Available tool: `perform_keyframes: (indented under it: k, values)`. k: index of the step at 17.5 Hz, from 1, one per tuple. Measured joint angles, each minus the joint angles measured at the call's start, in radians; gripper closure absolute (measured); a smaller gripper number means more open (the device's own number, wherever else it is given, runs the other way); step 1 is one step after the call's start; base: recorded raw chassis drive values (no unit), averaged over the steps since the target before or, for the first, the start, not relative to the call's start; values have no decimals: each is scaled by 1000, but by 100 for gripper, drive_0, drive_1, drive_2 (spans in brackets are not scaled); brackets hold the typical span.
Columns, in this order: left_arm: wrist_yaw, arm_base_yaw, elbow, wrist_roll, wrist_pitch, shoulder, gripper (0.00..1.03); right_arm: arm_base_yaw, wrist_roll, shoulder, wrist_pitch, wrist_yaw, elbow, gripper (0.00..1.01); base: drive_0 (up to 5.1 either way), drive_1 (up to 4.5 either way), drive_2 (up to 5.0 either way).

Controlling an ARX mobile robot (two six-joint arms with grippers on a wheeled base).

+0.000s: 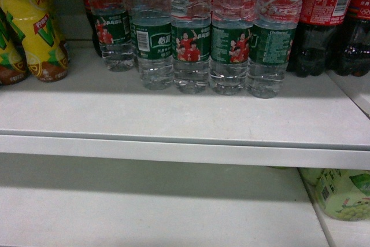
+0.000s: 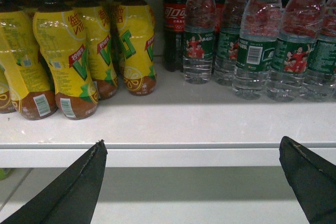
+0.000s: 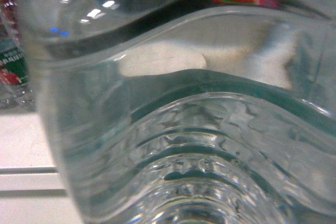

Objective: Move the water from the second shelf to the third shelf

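A large green "V" (image 2: 80, 66) stands on the yellow-wrapped brown tea bottles (image 2: 63, 51) at left. White Coca-Cola script marks the red label (image 1: 326, 4) of the dark cola bottles (image 1: 324, 21) far right. The rest is too small to read.

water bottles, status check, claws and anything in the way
Left claw open, empty, level with shelf edge. Right claw unseen; water bottle fills its camera. Five water bottles on shelf. Nothing blocking.

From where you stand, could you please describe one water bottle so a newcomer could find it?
On the upper white shelf, five clear water bottles stand between yellow drink bottles and dark cola bottles. The second water bottle from the left alone turns a white barcode forward; its neighbours show red-shirted people.
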State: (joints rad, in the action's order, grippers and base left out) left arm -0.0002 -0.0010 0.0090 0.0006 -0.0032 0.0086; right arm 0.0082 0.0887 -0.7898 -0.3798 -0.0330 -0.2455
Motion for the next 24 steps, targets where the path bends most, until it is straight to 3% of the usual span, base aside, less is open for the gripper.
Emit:
perform_keyframes:
  k: [1,4,9,24]
  values:
    - [0,0,0,0,0,0,5,-23,0,66,38,-14,2,61,0,0,0]
    - [0,0,0,0,0,0,5,-13,0,184,117,-17,8,61,0,0,0]
    - [0,0,0,0,0,0,5,-8,18,157,97,-8,3,61,0,0,0]
    - [0,0,0,0,0,0,5,3,20,177,100,-2,3,61,0,0,0]
